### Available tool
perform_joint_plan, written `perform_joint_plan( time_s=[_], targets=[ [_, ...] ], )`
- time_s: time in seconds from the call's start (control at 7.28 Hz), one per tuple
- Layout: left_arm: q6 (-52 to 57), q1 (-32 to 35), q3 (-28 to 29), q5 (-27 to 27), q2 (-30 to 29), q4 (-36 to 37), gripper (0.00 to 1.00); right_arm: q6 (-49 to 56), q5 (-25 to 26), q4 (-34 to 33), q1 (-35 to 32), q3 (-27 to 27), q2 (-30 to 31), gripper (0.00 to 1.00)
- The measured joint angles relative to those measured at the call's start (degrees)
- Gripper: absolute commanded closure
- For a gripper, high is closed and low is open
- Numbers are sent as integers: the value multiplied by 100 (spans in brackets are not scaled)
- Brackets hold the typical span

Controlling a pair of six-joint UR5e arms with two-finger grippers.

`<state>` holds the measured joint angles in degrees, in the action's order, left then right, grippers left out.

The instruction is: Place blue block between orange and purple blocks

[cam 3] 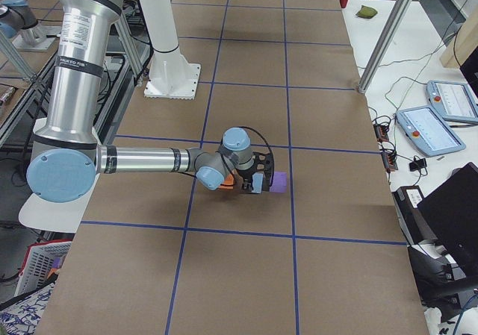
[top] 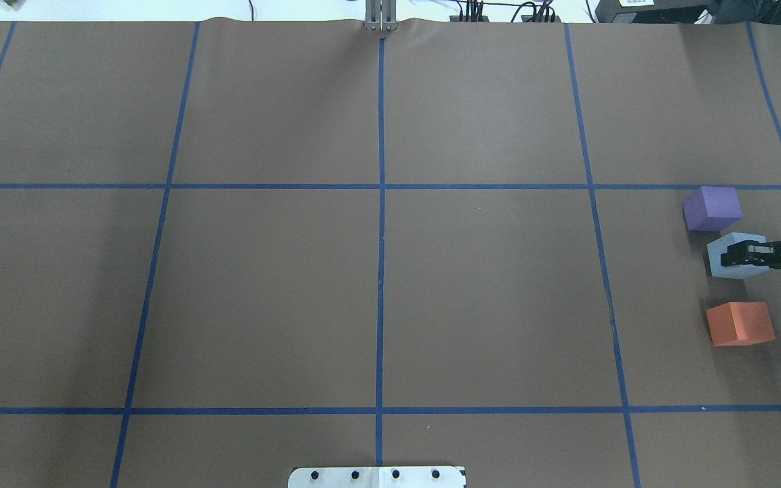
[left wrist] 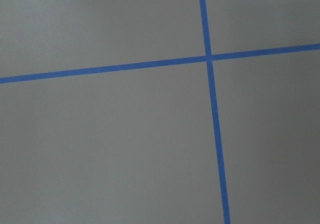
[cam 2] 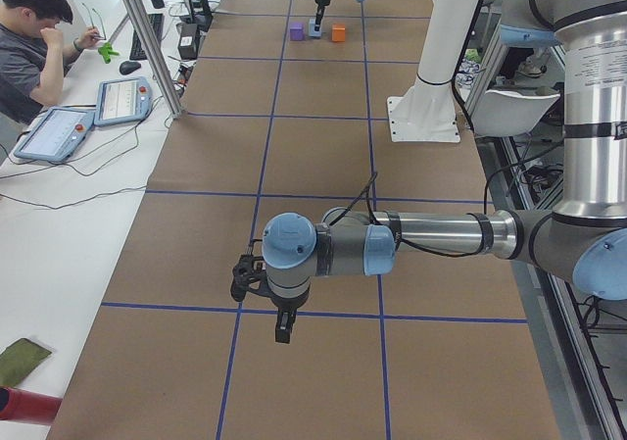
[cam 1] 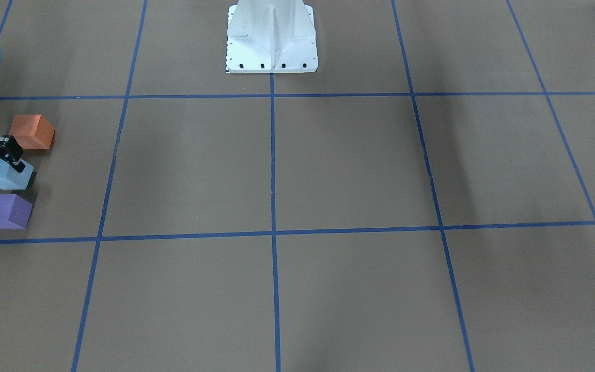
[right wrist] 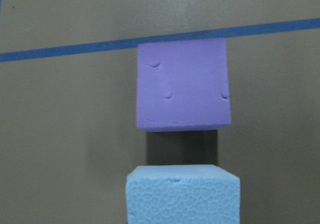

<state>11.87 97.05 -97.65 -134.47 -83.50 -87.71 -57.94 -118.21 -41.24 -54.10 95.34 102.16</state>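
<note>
The light blue block [cam 1: 3, 175] sits in the gap between the orange block [cam 1: 32, 132] and the purple block [cam 1: 5, 211], in line with them. My right gripper [cam 1: 17, 164] comes in over it and is shut on the blue block [top: 736, 272], with purple [top: 712, 208] beyond and orange [top: 739, 323] nearer. The right wrist view shows the blue block [right wrist: 182, 196] close below and the purple block [right wrist: 182, 84] just ahead. My left gripper [cam 2: 281, 332] hovers over bare table far from the blocks; I cannot tell whether it is open.
The brown table [top: 377, 285] is marked with blue tape lines [top: 380, 203]. The white robot base [cam 1: 271, 39] stands at the table's edge. An operator [cam 2: 39, 38] sits beside the table with tablets [cam 2: 122, 99]. The left wrist view shows only a tape crossing [left wrist: 208, 58].
</note>
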Motion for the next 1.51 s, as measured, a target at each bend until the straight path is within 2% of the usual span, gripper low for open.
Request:
perform_joint_plan(
  time_s=[0.14, 0.55, 0.82, 1.1, 1.51],
  targets=[
    [0, -1, 0, 0, 0, 0, 0, -5, 38, 9, 35, -8, 12, 1],
    [0, -2, 0, 0, 0, 0, 0, -1, 363, -25, 348, 76, -11, 0],
    [0, -2, 5, 0, 0, 2, 0, 122, 304, -519, 371, 481, -6, 0],
    [-2, -7, 8, 0, 0, 7, 0, 1221, -30, -1670, -224, 1103, -11, 0],
    [29, -10, 45, -28, 4, 13, 0, 3720, -907, -3074, -1666, 1223, -34, 0]
  ],
)
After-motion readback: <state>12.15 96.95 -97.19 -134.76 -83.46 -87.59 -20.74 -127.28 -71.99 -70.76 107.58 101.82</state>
